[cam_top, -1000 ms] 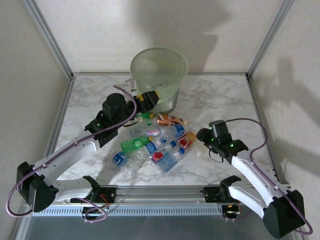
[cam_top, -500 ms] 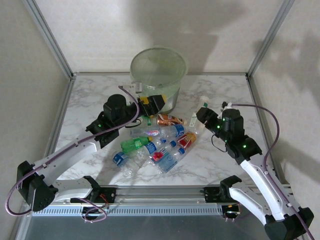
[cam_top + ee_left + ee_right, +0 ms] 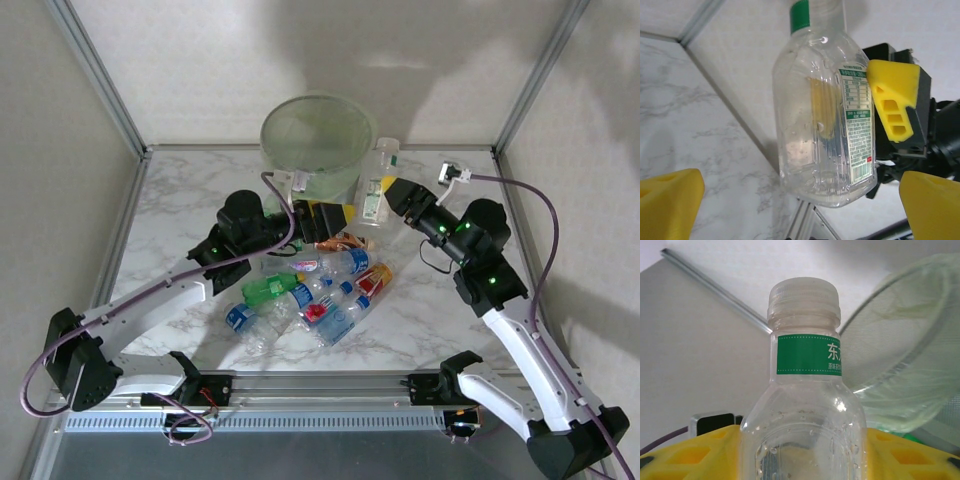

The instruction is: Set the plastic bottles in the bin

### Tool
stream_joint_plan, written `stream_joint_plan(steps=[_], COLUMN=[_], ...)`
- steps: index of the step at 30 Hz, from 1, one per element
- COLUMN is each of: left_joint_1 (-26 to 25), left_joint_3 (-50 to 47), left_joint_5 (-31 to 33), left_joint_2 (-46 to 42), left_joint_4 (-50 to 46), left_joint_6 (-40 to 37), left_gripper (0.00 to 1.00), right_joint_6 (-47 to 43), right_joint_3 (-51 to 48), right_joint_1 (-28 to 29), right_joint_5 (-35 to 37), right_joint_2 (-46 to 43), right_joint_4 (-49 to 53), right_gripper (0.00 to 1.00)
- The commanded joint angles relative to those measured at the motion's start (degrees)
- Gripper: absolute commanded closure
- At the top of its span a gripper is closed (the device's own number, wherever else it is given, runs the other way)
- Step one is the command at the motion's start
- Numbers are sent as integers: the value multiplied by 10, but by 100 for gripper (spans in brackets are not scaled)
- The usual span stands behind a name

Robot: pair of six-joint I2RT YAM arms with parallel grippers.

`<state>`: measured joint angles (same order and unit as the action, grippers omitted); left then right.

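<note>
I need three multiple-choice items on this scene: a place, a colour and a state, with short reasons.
1. The clear plastic bottle in the right gripper is: A) held up beside the round pale-green plastic bin; B) lying on the table; C) inside the bin.
2. Its label band is: A) red; B) green; C) blue.
3. The left gripper is: A) open; B) shut on a bottle; C) shut.
A: it stands by the rim. B: green under the cap. A: yellow fingers wide apart.
</note>
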<state>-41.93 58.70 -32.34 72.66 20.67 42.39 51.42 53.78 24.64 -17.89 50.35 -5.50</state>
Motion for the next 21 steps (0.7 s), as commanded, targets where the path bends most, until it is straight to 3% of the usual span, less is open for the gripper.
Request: stream_joint_plan(steps=[1,14,21], left_joint_1=[-5,-14,-15], left_joint_3=[11,18,25], left_joint_5=[-62,-90,-96], left_joint_2=[16,38,60], left_joint_4=[80,169,229], left_joint_6=[38,93,125], left_gripper=[0,2,10], right_joint_6=[23,98,113], right_joint_3=[12,-13,-27], right_joint_1=[4,10,30], right_joint_5=[-62,-119,-114], right_joint_2=[0,23,40], right_joint_4=[-94,-223,-246], right_gripper=[43,43,43])
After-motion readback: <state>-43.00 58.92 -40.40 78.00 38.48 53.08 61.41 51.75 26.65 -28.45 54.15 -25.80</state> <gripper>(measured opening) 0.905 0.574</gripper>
